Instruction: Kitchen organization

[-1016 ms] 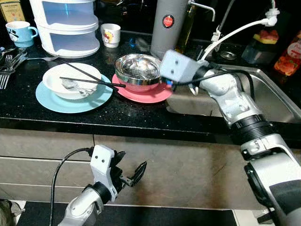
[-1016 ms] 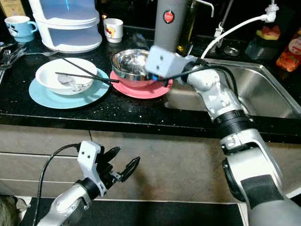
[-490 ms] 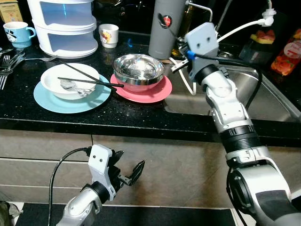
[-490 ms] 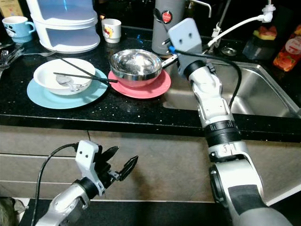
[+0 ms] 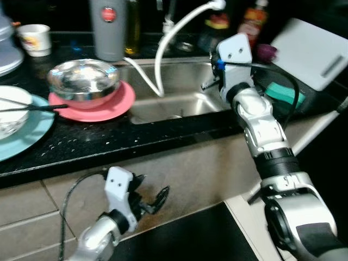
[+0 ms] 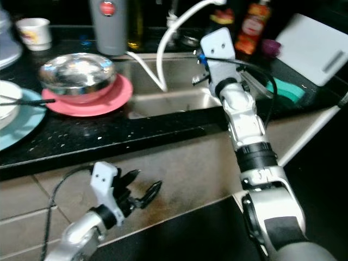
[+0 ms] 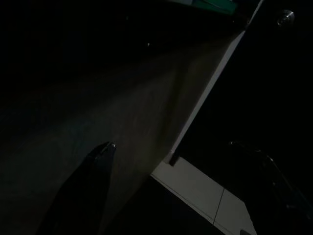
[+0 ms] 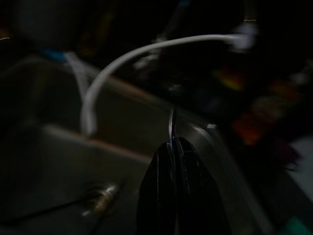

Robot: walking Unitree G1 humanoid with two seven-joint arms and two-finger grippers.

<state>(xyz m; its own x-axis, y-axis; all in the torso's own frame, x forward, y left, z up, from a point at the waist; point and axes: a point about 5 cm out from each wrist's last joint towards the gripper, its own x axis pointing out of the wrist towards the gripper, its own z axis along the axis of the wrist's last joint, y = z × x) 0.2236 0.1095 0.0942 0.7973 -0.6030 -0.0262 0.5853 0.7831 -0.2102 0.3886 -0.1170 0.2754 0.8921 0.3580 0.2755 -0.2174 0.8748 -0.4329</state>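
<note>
Far left edge of the frame: blue plate (image 5: 22, 138) with a white bowl (image 5: 10, 109) on it, both cut off by the frame, black chopsticks (image 5: 32, 107) lying across toward the pink plate (image 5: 111, 106). Steel bowl (image 5: 82, 81) is sitting on the pink plate, near the sink's left rim. Small cup (image 5: 33, 39) upper left, grey flask (image 5: 107, 27) behind the bowl. Black bench (image 5: 109, 144) is showing a bare strip along its front edge. Lower left, left pincer (image 5: 149, 198) is hanging idle in front of the cabinet face, fingers spread wide, nothing in them. Center: sink (image 5: 179, 100) basin is looking open, white hose (image 5: 174, 32) arching down into it. Right of center, right pincer (image 8: 172, 147) is hovering over the sink's right side, fingers pressed together on a thin metal utensil (image 8: 171, 125), too blurred to tell what kind. Upper right: bottles (image 6: 253, 27), white cutting board (image 5: 312, 51), teal item (image 5: 280, 92) just beside the arm. Dark floor (image 5: 206, 234) lower center.
</note>
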